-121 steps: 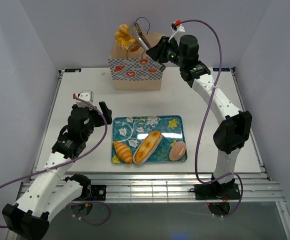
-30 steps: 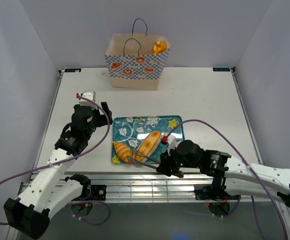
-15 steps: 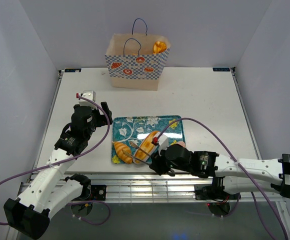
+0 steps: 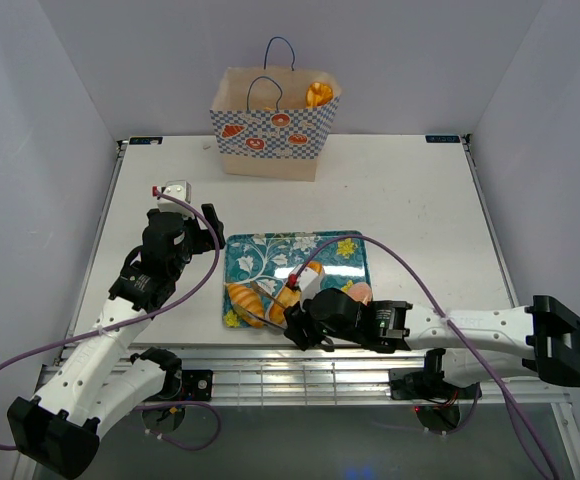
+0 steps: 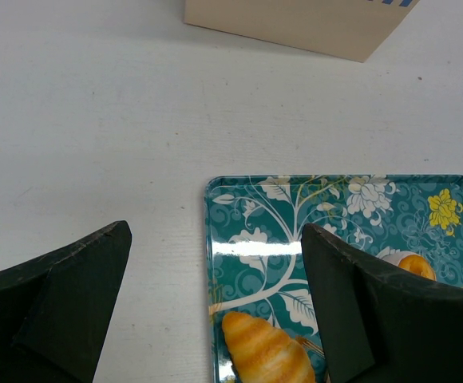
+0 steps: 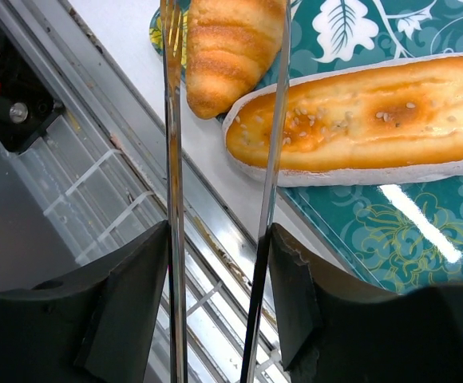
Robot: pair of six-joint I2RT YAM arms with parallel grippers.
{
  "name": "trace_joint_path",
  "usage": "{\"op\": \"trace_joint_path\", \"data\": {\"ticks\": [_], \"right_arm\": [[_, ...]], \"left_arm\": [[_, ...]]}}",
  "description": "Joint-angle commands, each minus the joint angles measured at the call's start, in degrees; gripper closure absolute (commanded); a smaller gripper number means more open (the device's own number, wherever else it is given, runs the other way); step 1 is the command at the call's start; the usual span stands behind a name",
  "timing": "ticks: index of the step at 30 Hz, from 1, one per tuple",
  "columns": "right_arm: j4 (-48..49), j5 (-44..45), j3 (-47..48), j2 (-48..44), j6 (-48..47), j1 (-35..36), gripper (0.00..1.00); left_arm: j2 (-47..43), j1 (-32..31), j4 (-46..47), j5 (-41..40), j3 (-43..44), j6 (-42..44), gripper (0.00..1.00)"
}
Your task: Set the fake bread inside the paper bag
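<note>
The flat white surface (image 4: 400, 190) sits between pale purple walls (image 4: 40, 110). At its far edge stands the tan paper bag with blue handles (image 4: 270, 125), with an orange toy pastry (image 4: 317, 95) poking out of its top. Near the front lies a teal flowered tray (image 4: 310, 247) with three shiny toy breads: a ridged golden roll (image 6: 227, 48), a long seeded loaf (image 6: 375, 120) beside it, and a pink-topped bun (image 4: 360, 292). The right hand (image 6: 215, 311) is pinching thin metal tongs (image 6: 172, 159). The tong arms reach out on either side of the roll; I cannot tell if they touch it. The left hand (image 5: 215, 307) is spread wide with nothing in it, just beside the tray's far left corner.
</note>
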Motion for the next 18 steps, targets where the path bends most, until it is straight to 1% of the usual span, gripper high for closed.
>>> {"op": "trace_joint_path", "data": {"ticks": [1,5,12,18], "right_arm": [[2.9,3.2,3.5,1.9,1.3,0.6,0.43],[0.9,4.9,5.4,4.9,2.1,1.5,0.42],[-0.1,4.7,7.5,9.1,4.4,2.2,0.42],[-6.4,5.3,11.3,12.9,7.9,2.4,0.42]], "left_arm": [[-1.3,-0.2,-0.8,-0.6,1.4,0.4,0.02],[-1.3,-0.2,-0.7,-0.7,1.3,0.4,0.02],[-1.4,-0.2,-0.8,-0.6,1.3,0.4,0.02],[-1.4,-0.2,-0.7,-0.6,1.3,0.4,0.02]]}}
